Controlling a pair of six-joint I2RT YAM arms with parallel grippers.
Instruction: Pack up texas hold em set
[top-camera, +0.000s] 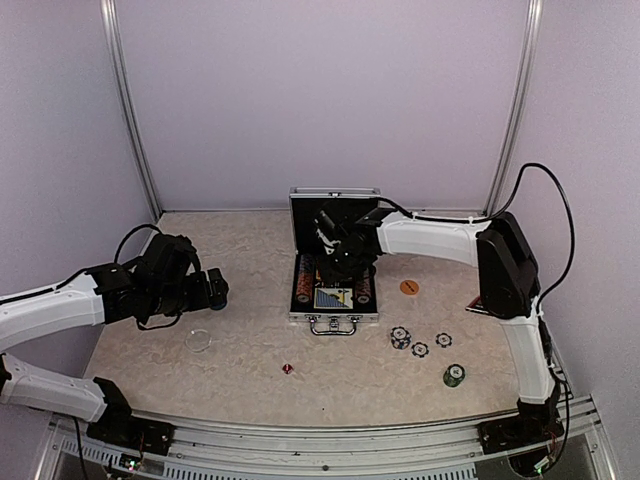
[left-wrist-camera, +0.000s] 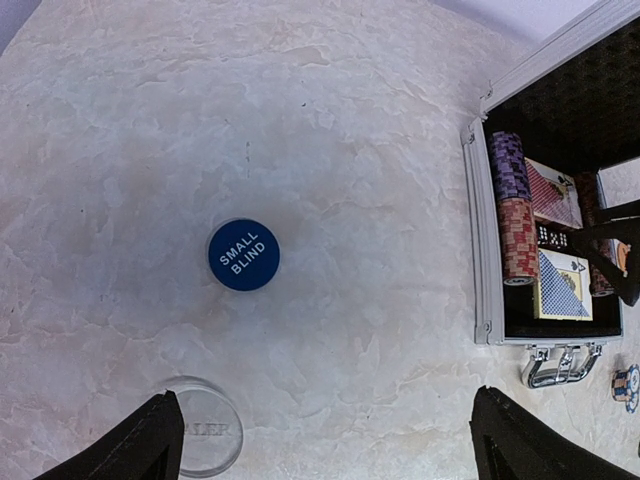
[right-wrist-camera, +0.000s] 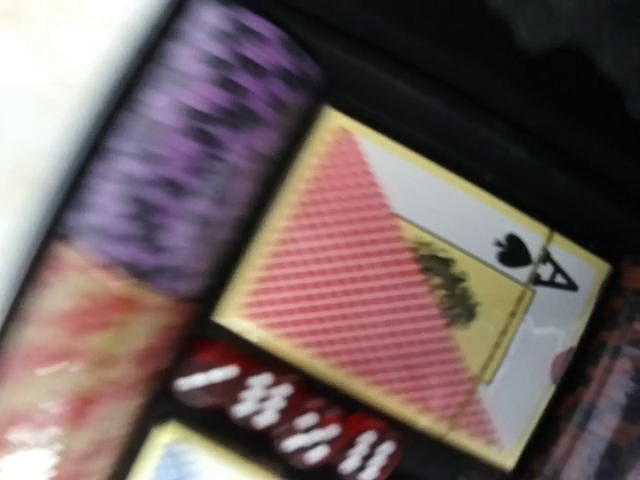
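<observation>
Case (top-camera: 334, 270) open mid-table, lid up. Packing judged partly done.
Inside: 2 card decks (left-wrist-camera: 562, 285), chip rows (left-wrist-camera: 516, 240) along both sides, a row of red dice (right-wrist-camera: 290, 415) (count unclear).
Left out on the table: 3 discs, namely blue disc (left-wrist-camera: 243, 255), clear disc (left-wrist-camera: 205, 428) and orange disc (top-camera: 409, 287); 1 green chip stack (top-camera: 454, 375); 3 striped chips (top-camera: 420, 349); 1 red die (top-camera: 288, 368).
Left gripper (left-wrist-camera: 325, 400) spread wide, empty, above the blue disc.
Right gripper (top-camera: 337, 262) down inside the case; cannot tell its opening.

Blur smears the purple chips (right-wrist-camera: 190, 130), red deck (right-wrist-camera: 370, 300) and dice (right-wrist-camera: 290, 420) in the right wrist view; the bottom edge cuts a blue deck (right-wrist-camera: 185, 465). The clear disc (left-wrist-camera: 205, 430) lies just inside the left wrist view's bottom edge, partly behind a finger. From above, the right hand (top-camera: 340, 264) is too dark to tell how its jaws stand
</observation>
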